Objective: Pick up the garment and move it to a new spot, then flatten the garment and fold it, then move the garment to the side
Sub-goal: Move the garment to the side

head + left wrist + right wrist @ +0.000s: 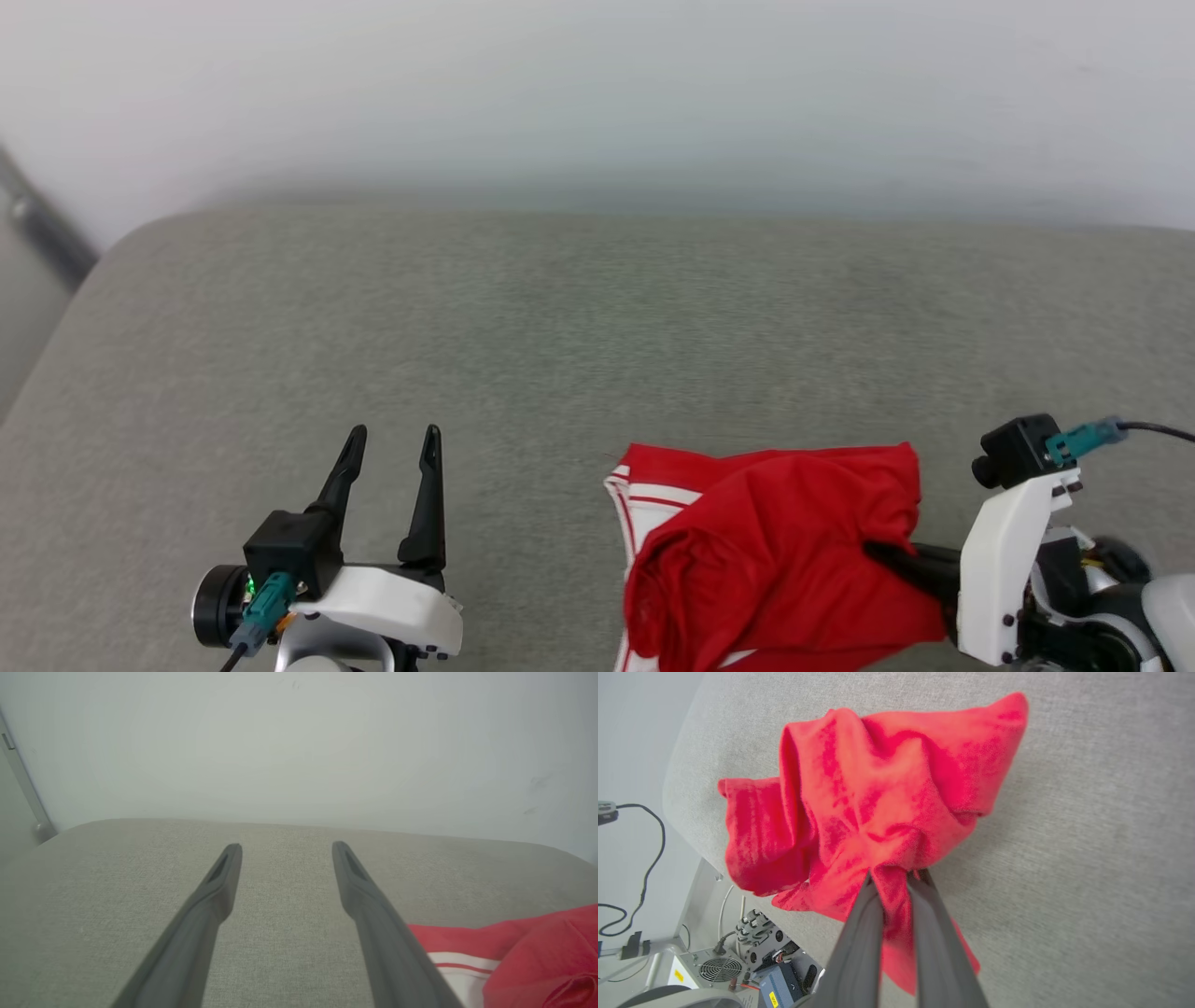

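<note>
The garment (pixel 775 551) is a crumpled red heap with a strip of white, red-striped trim showing at its left edge, lying near the front edge of the grey padded surface, right of centre. My right gripper (pixel 896 875) comes in from the right and is shut on a bunched fold of the garment (pixel 887 798), red cloth pinched between its two dark fingers. In the head view its fingertips (pixel 882 553) are buried in the cloth. My left gripper (pixel 392 446) stands open over bare fabric to the left, apart from the garment (pixel 514 947). Nothing lies between its fingers (pixel 224 877).
The grey padded surface (pixel 560 327) stretches wide behind and left of the garment, ending at a pale wall. Its rounded left corner (pixel 103 271) drops off to the floor. In the right wrist view, the robot's base with a fan and cables (pixel 738 961) shows below the surface's front edge.
</note>
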Available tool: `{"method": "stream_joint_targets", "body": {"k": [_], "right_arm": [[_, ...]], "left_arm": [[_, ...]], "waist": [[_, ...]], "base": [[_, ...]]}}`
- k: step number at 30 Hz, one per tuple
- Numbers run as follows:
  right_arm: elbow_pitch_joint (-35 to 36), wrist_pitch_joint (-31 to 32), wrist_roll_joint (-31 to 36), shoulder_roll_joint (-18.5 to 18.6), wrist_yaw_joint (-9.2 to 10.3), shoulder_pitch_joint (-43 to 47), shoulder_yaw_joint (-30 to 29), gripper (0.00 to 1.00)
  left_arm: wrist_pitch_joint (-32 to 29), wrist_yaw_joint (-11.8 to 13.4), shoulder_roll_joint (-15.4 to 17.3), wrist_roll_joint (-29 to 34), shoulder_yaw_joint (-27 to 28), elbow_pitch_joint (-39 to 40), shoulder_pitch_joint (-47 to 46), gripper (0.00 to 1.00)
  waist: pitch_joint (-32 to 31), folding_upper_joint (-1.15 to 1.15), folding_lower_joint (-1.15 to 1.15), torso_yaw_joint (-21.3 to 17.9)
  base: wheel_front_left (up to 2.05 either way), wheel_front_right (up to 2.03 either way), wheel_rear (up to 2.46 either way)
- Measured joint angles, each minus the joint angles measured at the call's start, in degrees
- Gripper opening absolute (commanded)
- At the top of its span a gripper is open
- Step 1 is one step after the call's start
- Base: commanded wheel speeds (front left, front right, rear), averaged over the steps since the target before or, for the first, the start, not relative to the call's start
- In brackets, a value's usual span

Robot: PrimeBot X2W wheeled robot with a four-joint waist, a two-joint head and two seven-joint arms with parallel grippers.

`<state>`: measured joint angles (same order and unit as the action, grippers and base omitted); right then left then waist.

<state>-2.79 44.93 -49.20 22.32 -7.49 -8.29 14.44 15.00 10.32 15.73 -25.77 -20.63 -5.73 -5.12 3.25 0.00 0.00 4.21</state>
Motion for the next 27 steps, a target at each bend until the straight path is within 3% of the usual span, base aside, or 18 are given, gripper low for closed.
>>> {"method": "stream_joint_targets", "body": {"k": [5,14,19,27], "right_arm": [[3.22,1.67,6.15,4.79,-0.01,-1.65,2.04,0.00],[2.04,2.22,10.66,9.01,-0.01,-8.32,1.81,0.00],[-4.01,-3.12,13.46,11.87,-0.01,-14.13,0.81,0.00],[-16.68,-14.32,17.20,13.38,-0.03,-22.65,-3.67,0.00]], "left_arm": [[0.07,-0.27,-0.44,0.44,0.14,0.97,0.22,1.00],[-0.79,-0.73,0.48,2.25,-0.44,3.92,-2.47,1.00],[-3.12,-1.29,2.02,4.42,-1.56,7.30,-7.14,1.00],[-7.97,-2.34,4.58,8.28,-3.32,13.68,-14.60,1.00]], "waist": [[-0.52,0.00,0.00,-5.44],[2.31,0.00,0.00,-16.76],[7.93,0.00,0.00,-20.58],[18.96,0.00,0.01,-23.94]], "base": [[0.00,0.00,0.00],[0.00,0.00,0.00],[0.00,0.00,0.00],[0.00,0.00,0.00]]}}
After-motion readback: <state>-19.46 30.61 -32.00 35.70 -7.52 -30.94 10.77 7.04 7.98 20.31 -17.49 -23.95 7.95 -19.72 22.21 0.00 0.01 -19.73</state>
